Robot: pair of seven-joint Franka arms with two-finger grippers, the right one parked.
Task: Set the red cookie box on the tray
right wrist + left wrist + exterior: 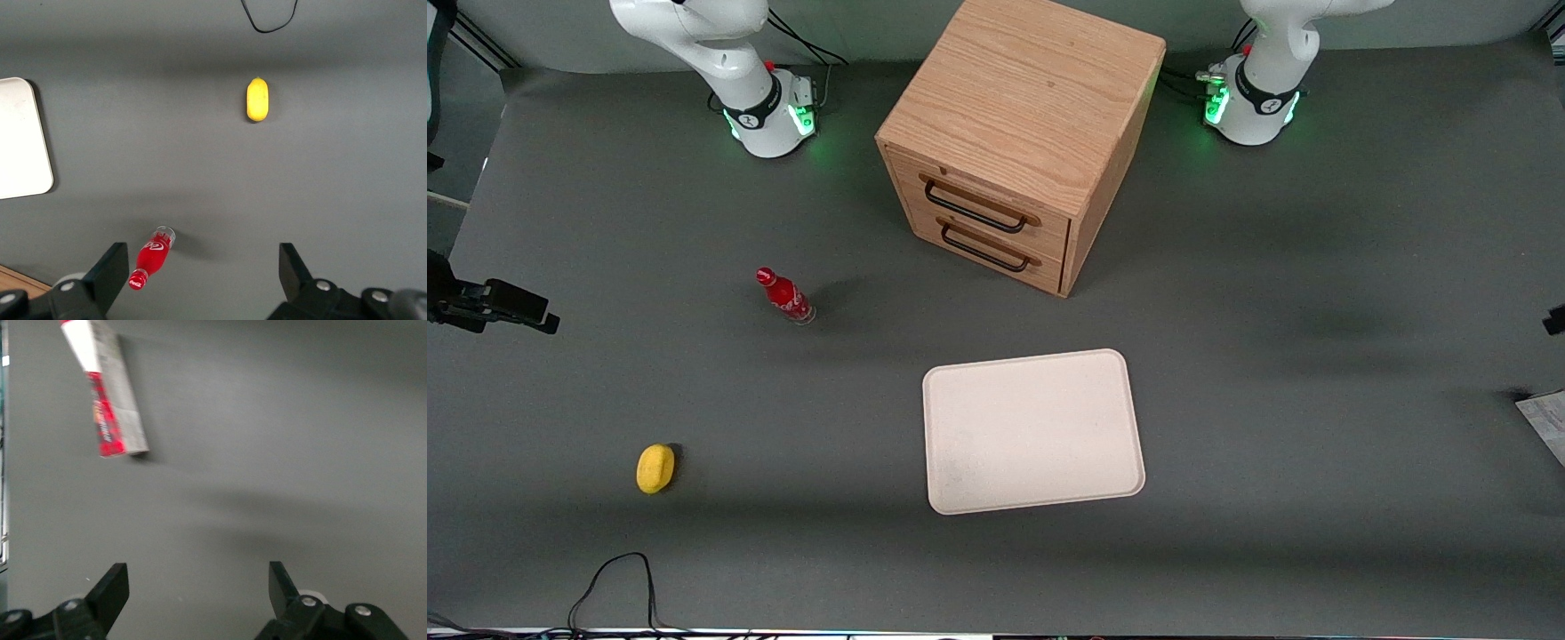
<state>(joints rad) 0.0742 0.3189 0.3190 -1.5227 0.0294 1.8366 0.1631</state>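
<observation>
The red cookie box [107, 393] lies flat on the grey table, red edge and pale printed face showing. In the front view only a pale corner of the cookie box [1544, 423] shows, at the working arm's end of the table. My gripper [197, 580] hangs above bare table, apart from the box, open with nothing between its fingers. Only its black fingertip shows in the front view. The cream-white tray [1032, 431] sits bare in the middle of the table, nearer the front camera than the cabinet, and its corner [20, 140] shows in the right wrist view.
A wooden two-drawer cabinet [1023, 133] stands at the back middle. A small red soda bottle [785, 297] and a yellow fruit [655, 468] sit toward the parked arm's end. A black cable [614, 578] loops near the front edge.
</observation>
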